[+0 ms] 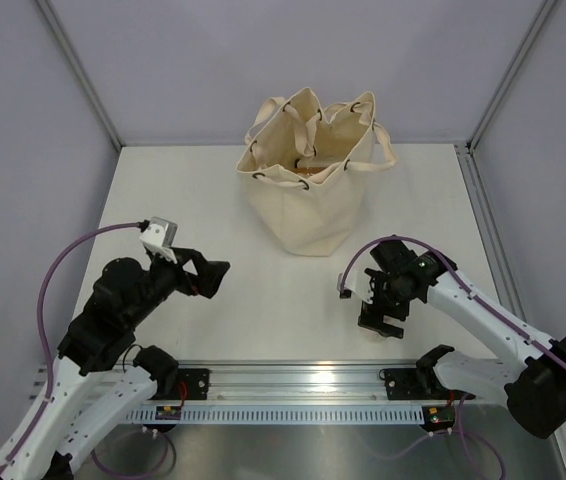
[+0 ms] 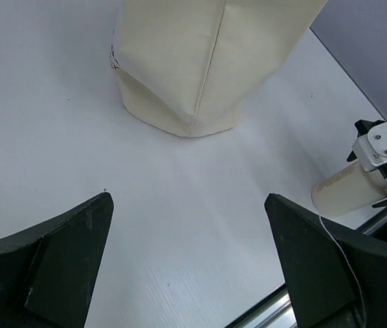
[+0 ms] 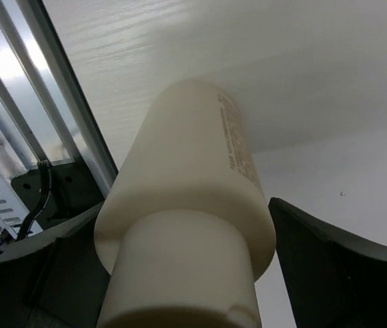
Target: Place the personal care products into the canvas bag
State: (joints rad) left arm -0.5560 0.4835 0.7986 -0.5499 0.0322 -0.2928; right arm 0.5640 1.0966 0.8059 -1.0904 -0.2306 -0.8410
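Rail: aluminium rail [image 1: 303, 380] runs along the near edge of the table [image 1: 193, 200]; both arm bases are bolted to it.
Left gripper [image 2: 188, 205]: high over the near-left part of the table, aimed toward the bag. Jaws at full spread, with only bare table between the two dark fingers [image 2: 57, 266]. Holds nothing.
Right gripper [image 3: 188, 205]: near-right part of the table, just beyond the rail. Jaws stand wide and are just starting to close about the cream bottle [image 3: 193, 164], with a finger at each side of its shoulder.
Cream bottle, pose: it lies along the gripper's own line, stepped neck end toward the wrist camera and body pointing away. There is small print down its side, too fine to read. From the left wrist view it juts out tilted beneath the white camera box [image 2: 378, 147]. Cannot tell whether its far end touches the table.
Canvas bag [image 1: 308, 205]: far centre of the table, well apart from both grippers. It stands upright on its base with the mouth open upward. Loop handles [image 1: 383, 150] flop over the rim, and dark eyelets [image 1: 305, 184] sit along it. The contents are too shadowed to make out.
Surround: pale grey walls on three sides.
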